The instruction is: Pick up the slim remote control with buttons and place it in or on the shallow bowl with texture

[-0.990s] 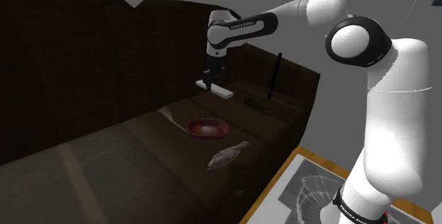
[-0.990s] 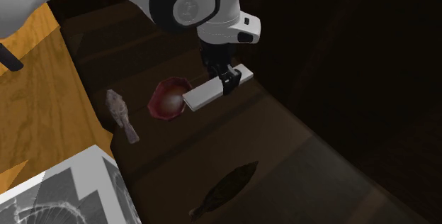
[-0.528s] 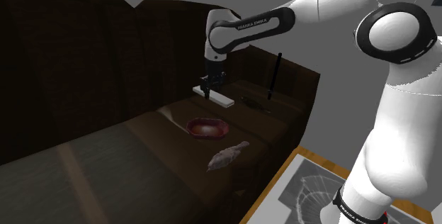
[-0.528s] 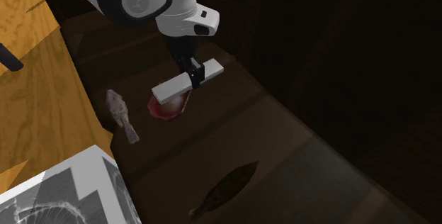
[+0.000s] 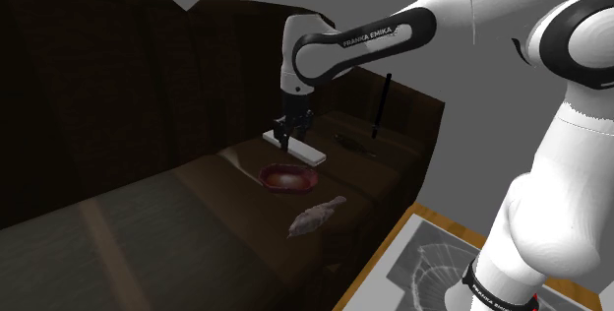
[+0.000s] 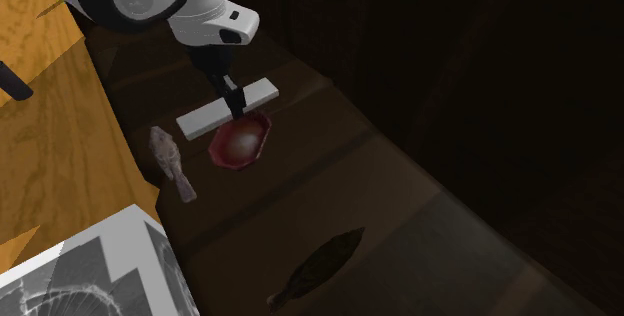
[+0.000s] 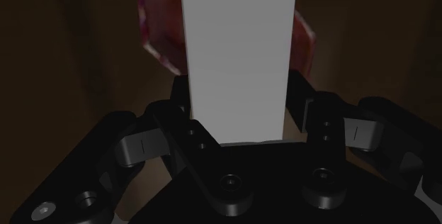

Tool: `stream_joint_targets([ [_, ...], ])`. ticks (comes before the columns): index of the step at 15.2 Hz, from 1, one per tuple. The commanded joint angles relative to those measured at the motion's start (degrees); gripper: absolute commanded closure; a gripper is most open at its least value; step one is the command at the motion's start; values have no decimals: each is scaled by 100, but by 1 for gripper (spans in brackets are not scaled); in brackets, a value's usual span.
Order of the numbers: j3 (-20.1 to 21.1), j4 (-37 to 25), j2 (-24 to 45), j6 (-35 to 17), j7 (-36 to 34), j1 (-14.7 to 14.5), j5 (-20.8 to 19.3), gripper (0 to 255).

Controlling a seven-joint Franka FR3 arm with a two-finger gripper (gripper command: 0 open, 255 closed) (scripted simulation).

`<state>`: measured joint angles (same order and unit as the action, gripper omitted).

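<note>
Remote (image 6: 200,119), plain white, clamped mid-length btwn gripper (image 6: 236,109) fingers, held roughly level over rim of reddish bowl (image 6: 242,146) on dark sofa (image 5: 148,211). Risk: remote looks longer than bowl; off-centre release → tips over rim, slides off.

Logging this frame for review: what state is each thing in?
hand, shut on the white remote.
white remote, clasped crosswise, off the seat, above the red bowl.
red bowl, upright on the seat, empty.
grey figure, lying on the seat.
dark leaf-shaped thing, lying flat.
</note>
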<state>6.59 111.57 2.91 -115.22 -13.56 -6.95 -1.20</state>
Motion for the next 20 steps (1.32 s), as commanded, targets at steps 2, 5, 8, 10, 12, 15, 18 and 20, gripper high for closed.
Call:
stream_joint_targets([
  [2, 5, 153, 44, -198, -23, -7, -9, 255],
  [5, 5, 299, 118, -417, -34, -8, -22, 255],
  [8, 4, 433, 203, -635, -46, -9, -36, 255],
  [10, 3, 516, 264, -780, -55, -11, -47, 255],
  [12, 1, 605, 341, -945, -66, -12, -61, 255],
  [15, 1, 605, 341, -945, -66, -12, -61, 255],
  [18, 1, 605, 341, -945, -66, -12, -61, 255],
  [20, 1, 606, 341, -945, -66, -12, -61, 0],
])
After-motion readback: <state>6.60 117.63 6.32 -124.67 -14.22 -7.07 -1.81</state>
